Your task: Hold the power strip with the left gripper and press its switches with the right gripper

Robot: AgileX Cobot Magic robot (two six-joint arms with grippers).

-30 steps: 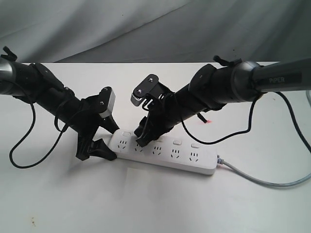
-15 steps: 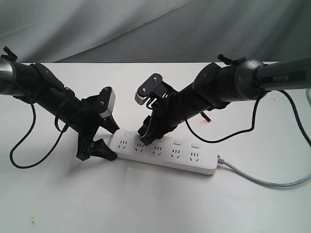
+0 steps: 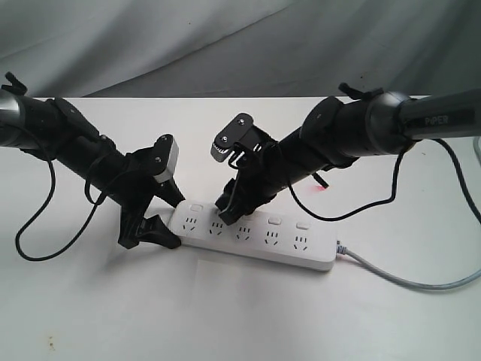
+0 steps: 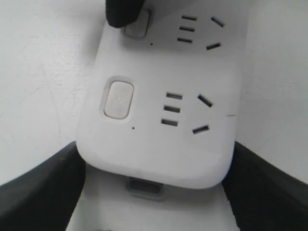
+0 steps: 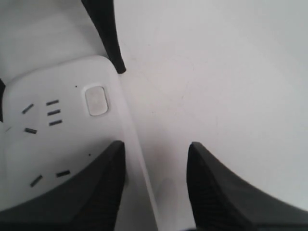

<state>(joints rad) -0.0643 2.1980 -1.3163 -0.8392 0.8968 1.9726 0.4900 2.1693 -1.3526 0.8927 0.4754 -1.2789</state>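
We list: left tool, grasping the power strip by its end, unmoved; right tool, released, fingertip on the second switch, now slightly further right; right arm lettered PIPER

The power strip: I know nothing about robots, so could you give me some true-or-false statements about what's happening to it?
The left pincer grips the power strip by its rounded end. True.
The right pincer is holding something. False: its jaws stand open and empty; one fingertip rests on a switch.
The strip has three outlets. False: it has five outlets.
The grey cord leaves the end away from the left pincer. True.
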